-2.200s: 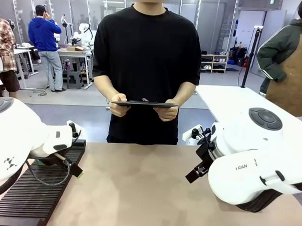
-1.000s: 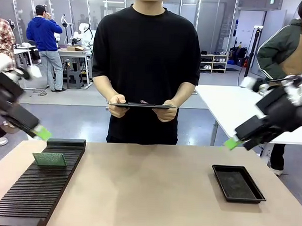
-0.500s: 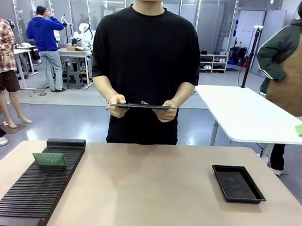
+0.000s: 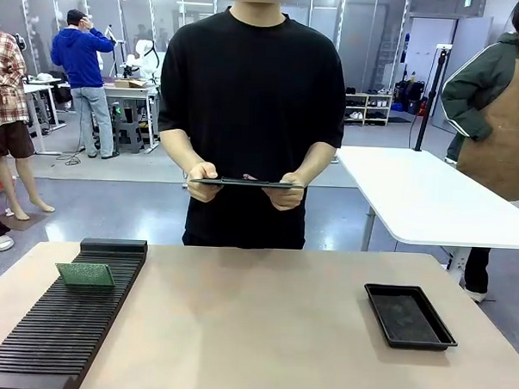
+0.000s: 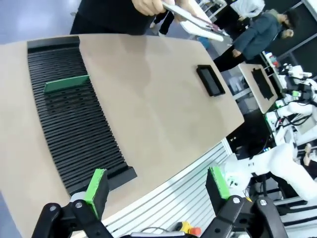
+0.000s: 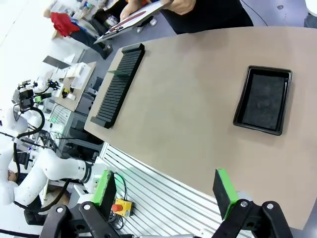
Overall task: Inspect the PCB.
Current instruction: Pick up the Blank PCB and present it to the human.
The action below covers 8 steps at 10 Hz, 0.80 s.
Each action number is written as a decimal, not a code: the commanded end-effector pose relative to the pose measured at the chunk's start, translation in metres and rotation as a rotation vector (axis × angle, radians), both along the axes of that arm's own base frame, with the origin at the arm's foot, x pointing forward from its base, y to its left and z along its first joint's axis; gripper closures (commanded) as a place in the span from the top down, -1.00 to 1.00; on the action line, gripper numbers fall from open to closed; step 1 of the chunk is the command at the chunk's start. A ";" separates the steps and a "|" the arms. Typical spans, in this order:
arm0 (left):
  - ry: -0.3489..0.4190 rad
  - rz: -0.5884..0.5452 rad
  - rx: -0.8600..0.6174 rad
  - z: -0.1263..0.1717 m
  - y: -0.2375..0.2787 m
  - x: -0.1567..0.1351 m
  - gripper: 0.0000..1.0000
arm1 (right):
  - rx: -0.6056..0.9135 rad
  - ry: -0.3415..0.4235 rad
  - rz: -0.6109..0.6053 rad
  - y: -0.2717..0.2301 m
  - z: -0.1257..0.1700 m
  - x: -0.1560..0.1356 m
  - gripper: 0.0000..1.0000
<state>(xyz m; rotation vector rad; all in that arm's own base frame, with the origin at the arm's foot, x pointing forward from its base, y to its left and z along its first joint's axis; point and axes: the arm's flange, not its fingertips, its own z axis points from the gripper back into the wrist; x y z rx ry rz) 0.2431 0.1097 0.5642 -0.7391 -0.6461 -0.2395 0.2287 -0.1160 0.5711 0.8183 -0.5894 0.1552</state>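
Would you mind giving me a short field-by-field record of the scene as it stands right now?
PCB: green, standing on edge in the slotted black rack, near its far end
Tray: black, shallow, on the table, right side
Person: at the far side, both hands holding a clipboard
Left gripper: open, holding nothing, off the table's near edge
Right gripper: open, holding nothing, off the table's near edge

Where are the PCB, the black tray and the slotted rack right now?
PCB (image 4: 84, 275): front view, middle of its green face.
black tray (image 4: 409, 317): front view, its bare floor.
slotted rack (image 4: 60, 332): front view, bare ribs.
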 end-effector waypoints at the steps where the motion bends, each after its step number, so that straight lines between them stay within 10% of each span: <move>1: 0.006 -0.027 0.012 -0.001 -0.006 0.003 1.00 | -0.010 -0.007 0.013 0.003 0.001 0.000 1.00; 5: 0.008 -0.008 0.010 -0.001 -0.004 0.002 1.00 | -0.010 -0.007 0.013 0.003 0.001 0.000 1.00; 8: -0.245 -0.132 0.572 0.044 -0.066 -0.012 1.00 | -0.010 -0.007 0.013 0.003 0.001 0.000 1.00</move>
